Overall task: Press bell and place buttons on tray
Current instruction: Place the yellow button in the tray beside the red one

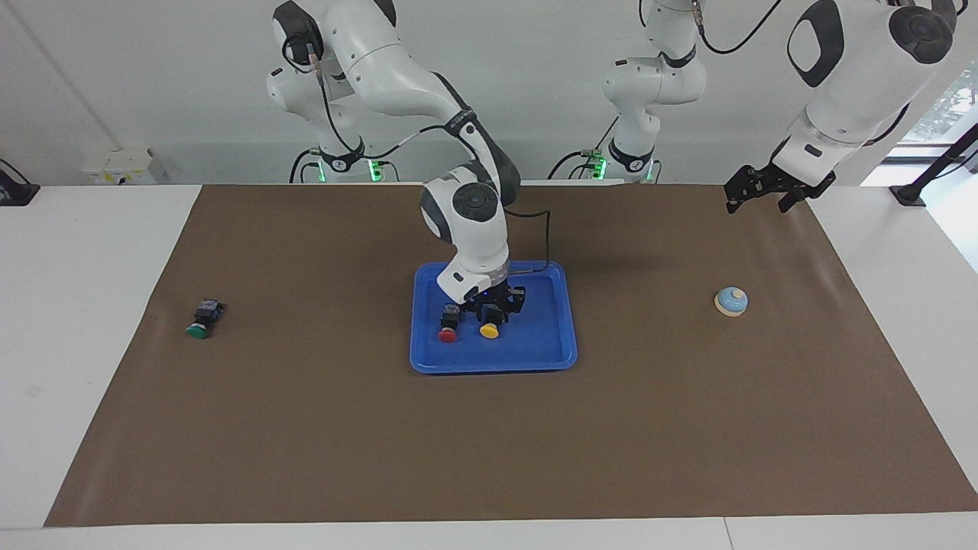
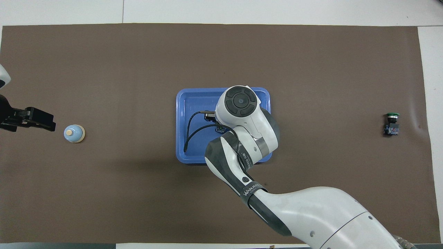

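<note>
Right arm's own pincer [image 1: 495,312] low in tray [image 1: 550,336], at yellow button [image 1: 490,330]; grip can't tell. Red button [image 1: 448,334] beside it, 2 of 3 in. Green button [image 1: 199,329] well off toward right arm's end. Left gripper [image 1: 755,191] waits up near bell [image 1: 731,301]; bell press status unknown.

We see both views evenly and brightly lit from above, with everything in sharp focus and no motion blur. Soft, faint shadows fall on the matte brown table mat [image 1: 489,428] beside the shallow bright blue plastic tray [image 1: 561,336], and daylight washes out a window at the facing view's upper corner.
</note>
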You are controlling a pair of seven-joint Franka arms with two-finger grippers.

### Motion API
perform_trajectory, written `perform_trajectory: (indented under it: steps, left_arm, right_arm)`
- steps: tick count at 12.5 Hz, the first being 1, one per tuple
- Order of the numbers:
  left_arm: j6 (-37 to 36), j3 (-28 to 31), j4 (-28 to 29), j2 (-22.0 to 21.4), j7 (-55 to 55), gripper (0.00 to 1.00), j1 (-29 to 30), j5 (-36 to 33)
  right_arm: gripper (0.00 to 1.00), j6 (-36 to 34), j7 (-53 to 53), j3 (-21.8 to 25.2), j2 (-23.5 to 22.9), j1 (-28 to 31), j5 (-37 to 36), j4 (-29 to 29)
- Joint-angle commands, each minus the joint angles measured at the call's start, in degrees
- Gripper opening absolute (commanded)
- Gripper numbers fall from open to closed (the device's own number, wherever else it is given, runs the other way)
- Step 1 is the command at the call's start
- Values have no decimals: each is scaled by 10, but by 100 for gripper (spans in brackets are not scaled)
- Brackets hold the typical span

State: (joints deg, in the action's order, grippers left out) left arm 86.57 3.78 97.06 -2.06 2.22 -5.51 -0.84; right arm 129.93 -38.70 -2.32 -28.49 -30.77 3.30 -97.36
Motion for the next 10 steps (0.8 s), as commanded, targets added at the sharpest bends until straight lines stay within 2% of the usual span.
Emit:
perform_trajectory:
  steps: [1, 3, 6, 7, 8, 10]
  left_arm:
    - [-8, -2, -3, -4, -6, 100, 1, -11]
    - [-7, -2, -3, -4, -6, 100, 1, -11]
    - [-8, -2, -3, -4, -6, 100, 1, -11]
    - [-7, -2, -3, -4, -6, 100, 1, -11]
    - [-7, -2, -3, -4, -6, 100, 1, -11]
    - [-7, -2, -3, -4, -6, 100, 1, -11]
  right_arm:
    - [100, -67, -11, -1, 27, 47, -6, 28]
    - [100, -113, 10, 14, 70, 106, -9, 29]
    - [100, -185, 136, 15, 120, 223, -10, 23]
    - [100, -201, 186, 16, 123, 261, -17, 22]
    - [100, -205, 232, 16, 124, 297, -35, 19]
    - [100, -194, 315, 16, 137, 365, -62, -22]
